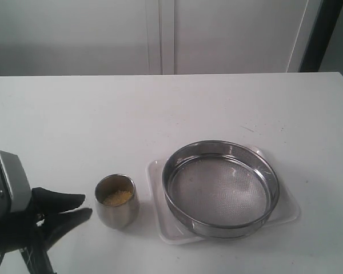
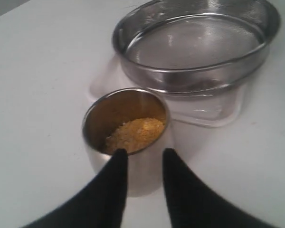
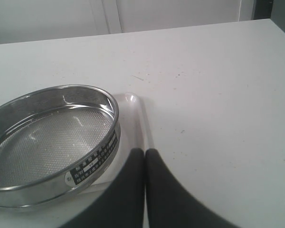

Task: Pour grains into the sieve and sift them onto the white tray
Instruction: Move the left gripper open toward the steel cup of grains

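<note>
A small steel cup [image 1: 118,214] stands on the white table, with yellow-orange grains [image 1: 117,197] at its bottom. To its right the empty sieve [image 1: 220,188] sits on the white tray [image 1: 287,213]. My left gripper [image 1: 84,207] hovers just left of the cup, open a little, tips apart from it and holding nothing. The left wrist view shows the gripper [image 2: 143,153] pointing at the cup [image 2: 118,107] and grains [image 2: 135,134], the sieve [image 2: 194,42] and tray [image 2: 218,112] beyond. My right gripper [image 3: 145,153] is shut and empty beside the tray [image 3: 134,113] and sieve [image 3: 42,138].
White cabinet doors [image 1: 160,34] rise behind the table's far edge. A dark vertical strip [image 1: 323,34] stands at the back right. The bare white tabletop [image 1: 131,114] stretches behind the cup and sieve.
</note>
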Robot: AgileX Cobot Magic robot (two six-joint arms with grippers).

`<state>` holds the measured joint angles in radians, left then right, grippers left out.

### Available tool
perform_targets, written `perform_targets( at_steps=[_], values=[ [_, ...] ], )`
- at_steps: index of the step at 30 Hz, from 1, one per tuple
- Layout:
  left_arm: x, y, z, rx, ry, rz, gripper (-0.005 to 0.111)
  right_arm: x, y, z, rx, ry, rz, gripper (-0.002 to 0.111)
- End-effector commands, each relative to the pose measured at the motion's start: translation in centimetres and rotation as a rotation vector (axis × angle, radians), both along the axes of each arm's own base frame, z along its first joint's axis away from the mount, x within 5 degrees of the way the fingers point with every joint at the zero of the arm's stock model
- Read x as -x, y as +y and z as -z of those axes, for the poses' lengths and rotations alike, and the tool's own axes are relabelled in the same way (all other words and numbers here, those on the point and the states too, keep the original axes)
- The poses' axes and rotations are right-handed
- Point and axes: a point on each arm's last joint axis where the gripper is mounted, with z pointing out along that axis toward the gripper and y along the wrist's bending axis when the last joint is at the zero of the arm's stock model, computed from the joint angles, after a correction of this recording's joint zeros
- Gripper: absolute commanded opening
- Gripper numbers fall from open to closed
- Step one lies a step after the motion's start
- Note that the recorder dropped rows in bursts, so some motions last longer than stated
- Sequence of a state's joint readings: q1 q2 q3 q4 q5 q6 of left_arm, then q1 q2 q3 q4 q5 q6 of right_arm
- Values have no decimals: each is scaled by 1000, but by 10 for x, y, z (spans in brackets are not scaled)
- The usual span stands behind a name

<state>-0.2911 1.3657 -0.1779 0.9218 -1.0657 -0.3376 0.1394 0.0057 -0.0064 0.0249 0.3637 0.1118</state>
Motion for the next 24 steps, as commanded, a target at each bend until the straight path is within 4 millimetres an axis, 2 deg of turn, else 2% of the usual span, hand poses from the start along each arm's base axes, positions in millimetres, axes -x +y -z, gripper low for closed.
perform_targets(
  at_steps=[1, 4, 6, 24],
  values=[
    [8, -3, 1, -52, -65, 115, 72, 0, 0, 1, 1, -13, 0, 0],
    [5, -2, 1, -17, -28, 54, 106, 0, 0, 1, 1, -13, 0, 0],
    [3, -1, 0, 12, -4, 15, 105, 0, 0, 1, 1, -13, 0, 0],
    [3, -1, -1, 20, -5, 14, 105, 0, 0, 1, 1, -13, 0, 0]
  ],
)
